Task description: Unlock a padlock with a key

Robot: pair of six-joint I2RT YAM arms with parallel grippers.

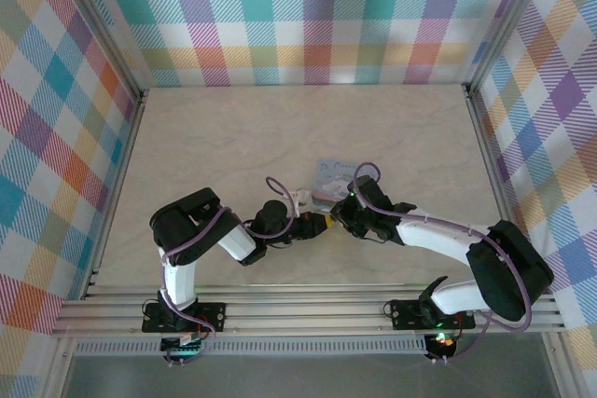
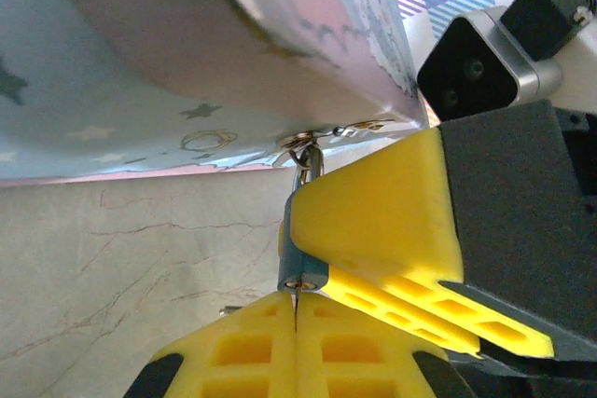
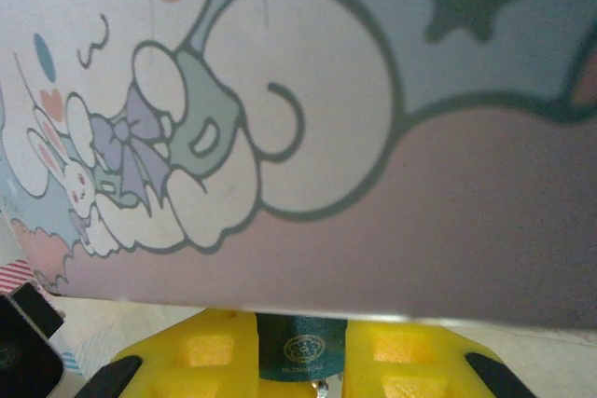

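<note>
Marble-look tabletop (image 1: 280,128) w/ plaid walls (image 1: 280,6): right gripper (image 3: 301,333) clamping padlock (image 3: 301,349) hanging at cartoon tin (image 3: 373,137) edge; left gripper (image 2: 295,309) pinching thin key (image 2: 296,296) at padlock's underside

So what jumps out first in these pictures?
The pastel tin with its cartoon lid, lying mid-table. At its edge a tiny bluish-grey padlock is pinched between the right gripper's yellow fingers, with the left gripper shut right at its keyhole end. Bright plaid walls stand all round.
</note>
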